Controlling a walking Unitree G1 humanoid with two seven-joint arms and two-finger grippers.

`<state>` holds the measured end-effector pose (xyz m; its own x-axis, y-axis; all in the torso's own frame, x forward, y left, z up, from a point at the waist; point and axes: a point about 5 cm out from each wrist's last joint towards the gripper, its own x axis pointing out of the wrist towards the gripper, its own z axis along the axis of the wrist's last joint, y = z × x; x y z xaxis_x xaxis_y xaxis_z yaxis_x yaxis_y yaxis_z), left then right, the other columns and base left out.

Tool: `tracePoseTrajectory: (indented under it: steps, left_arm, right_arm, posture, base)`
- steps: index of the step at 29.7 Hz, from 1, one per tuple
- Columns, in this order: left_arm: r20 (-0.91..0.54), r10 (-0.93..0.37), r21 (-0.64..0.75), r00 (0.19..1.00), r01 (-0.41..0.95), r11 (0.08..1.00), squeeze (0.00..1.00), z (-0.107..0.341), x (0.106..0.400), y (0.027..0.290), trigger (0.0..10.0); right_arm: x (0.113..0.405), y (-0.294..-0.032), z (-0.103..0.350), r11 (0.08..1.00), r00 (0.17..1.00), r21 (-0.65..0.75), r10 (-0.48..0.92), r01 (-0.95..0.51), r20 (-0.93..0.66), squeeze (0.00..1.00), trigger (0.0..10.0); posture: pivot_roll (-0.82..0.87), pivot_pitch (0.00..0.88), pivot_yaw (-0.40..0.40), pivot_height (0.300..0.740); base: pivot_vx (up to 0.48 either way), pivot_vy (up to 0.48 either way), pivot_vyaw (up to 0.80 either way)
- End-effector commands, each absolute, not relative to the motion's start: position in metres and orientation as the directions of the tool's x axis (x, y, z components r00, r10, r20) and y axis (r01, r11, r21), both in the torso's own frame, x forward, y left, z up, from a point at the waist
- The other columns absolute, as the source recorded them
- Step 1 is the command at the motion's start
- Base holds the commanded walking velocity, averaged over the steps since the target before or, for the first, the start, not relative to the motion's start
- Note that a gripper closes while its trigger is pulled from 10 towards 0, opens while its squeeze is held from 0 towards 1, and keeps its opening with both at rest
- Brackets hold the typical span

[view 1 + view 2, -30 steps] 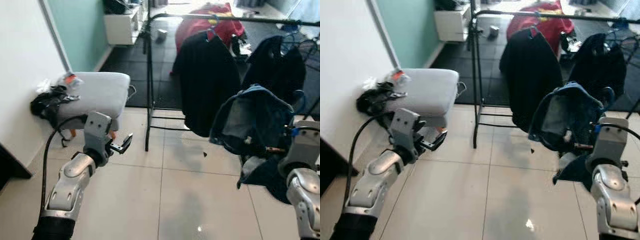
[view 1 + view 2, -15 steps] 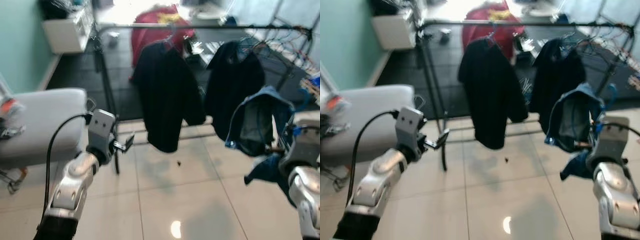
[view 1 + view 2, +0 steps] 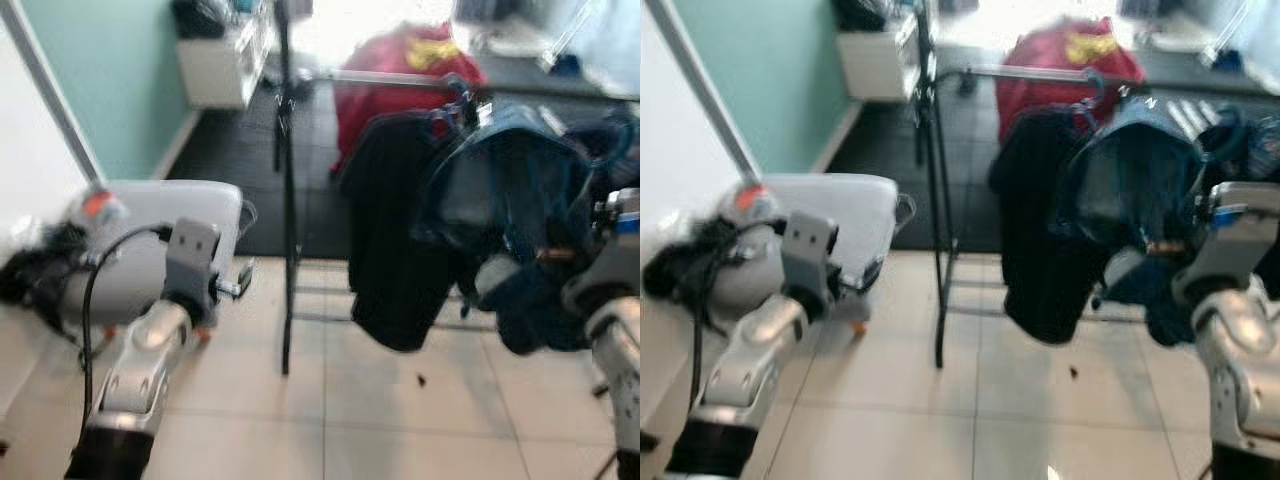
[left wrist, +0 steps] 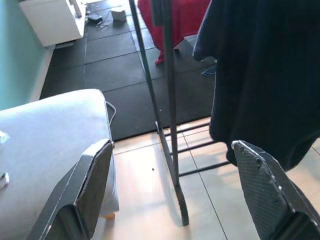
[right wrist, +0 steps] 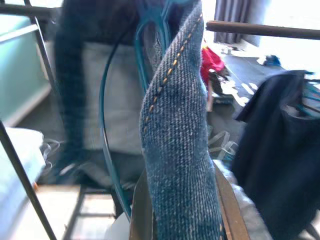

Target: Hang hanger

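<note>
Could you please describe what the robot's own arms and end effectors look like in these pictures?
Both arms are silver metal with rounded, jointed segments. The left arm ends in a dark sleeve near the shoulder and carries a boxy grey wrist block, with a black cable looping from it back along the arm. Its left end effector has two long black fingers with a woven, carbon-like texture. The right arm has a similar grey block with a small blue mark.

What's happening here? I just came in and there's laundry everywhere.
The robot is hanging up clothes. Its right pincer is shut on a denim garment on a teal hanger, holding it up by the clothes rack, where a black garment already hangs. The hanger isn't visibly hooked on the rail. The left pincer is open, holding nothing.
</note>
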<state>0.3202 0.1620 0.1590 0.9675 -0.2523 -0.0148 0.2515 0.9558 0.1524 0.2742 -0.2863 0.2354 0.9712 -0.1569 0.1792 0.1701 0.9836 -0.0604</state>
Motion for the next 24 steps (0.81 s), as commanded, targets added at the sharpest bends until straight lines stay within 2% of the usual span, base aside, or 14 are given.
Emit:
tracePoseTrajectory:
  steps: [1,3,6,16,24]
  left_arm:
    - [-0.032,-0.265,0.14,0.964,0.267,0.954,0.0,0.156,0.32,0.158,10.0]
    - [-0.032,-0.274,0.096,0.961,0.276,0.956,0.0,0.155,0.32,0.155,10.0]
    - [-0.035,-0.285,0.108,0.958,0.287,0.952,0.0,0.155,0.318,0.154,10.0]
    - [-0.044,-0.308,0.107,0.95,0.311,0.944,0.0,0.154,0.316,0.15,10.0]
    - [-0.048,-0.318,0.095,0.947,0.321,0.942,0.0,0.154,0.316,0.148,10.0]
  right_arm:
    - [0.27,-0.292,0.246,0.98,0.957,-0.052,-0.176,0.192,0.233,0.0,10.0]
    - [0.268,-0.293,0.246,0.979,0.958,-0.059,-0.175,0.194,0.229,0.0,10.0]
    - [0.268,-0.293,0.247,0.979,0.957,-0.06,-0.175,0.194,0.23,0.0,10.0]
    - [0.267,-0.297,0.248,0.975,0.958,-0.074,-0.191,0.211,0.214,0.0,10.0]
    - [0.264,-0.309,0.237,0.959,0.969,-0.146,-0.229,0.242,0.096,0.0,10.0]
  posture:
    - [-0.09,0.097,-0.01,0.74]
    - [-0.09,0.1,-0.009,0.74]
    - [-0.09,0.103,-0.009,0.74]
    - [-0.09,0.107,-0.008,0.74]
    - [-0.1,0.11,-0.011,0.74]
  base:
    - [0.334,0.0,0.0]
    - [0.0,0.0,0.0]
    - [0.0,-0.107,0.0]
    - [0.0,-0.432,0.0]
    - [0.0,-0.431,0.0]
